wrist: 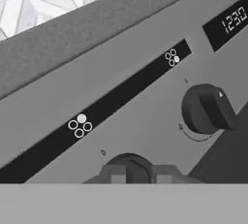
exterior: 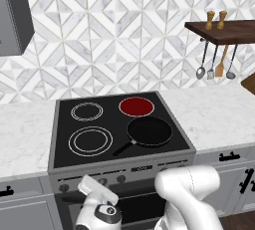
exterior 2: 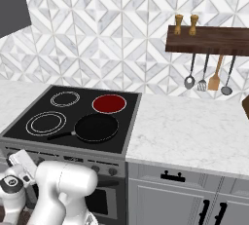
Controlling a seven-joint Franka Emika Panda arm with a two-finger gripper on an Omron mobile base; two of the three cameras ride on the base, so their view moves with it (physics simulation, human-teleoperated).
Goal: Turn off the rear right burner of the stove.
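On the stove [exterior: 64, 147], four zones, rear right burner [exterior: 136, 106] red, one pan [exterior: 149, 131], end effector [wrist: 137, 175] straddling a knob [wrist: 128, 166], grip unclear.

Readable marks, hand view, all on the grey front panel [wrist: 145, 116] of the stove [exterior: 119, 129]:

- Dark display [wrist: 231, 22], upper right: pale digits reading "1230", no separator resolved. Digits run tilted with the view.
- Black strip [wrist: 101, 111] running diagonally across the panel carries two burner-position signs. Each is a cluster of four small circles, three outlined, one filled white.
  - Left sign [wrist: 80, 125]: filled circle at top of cluster, as seen in this view.
  - Right sign [wrist: 171, 57]: filled circle at right side of cluster.

Base views: display [exterior: 141, 168] on the panel too small to read. No brand name legible anywhere.
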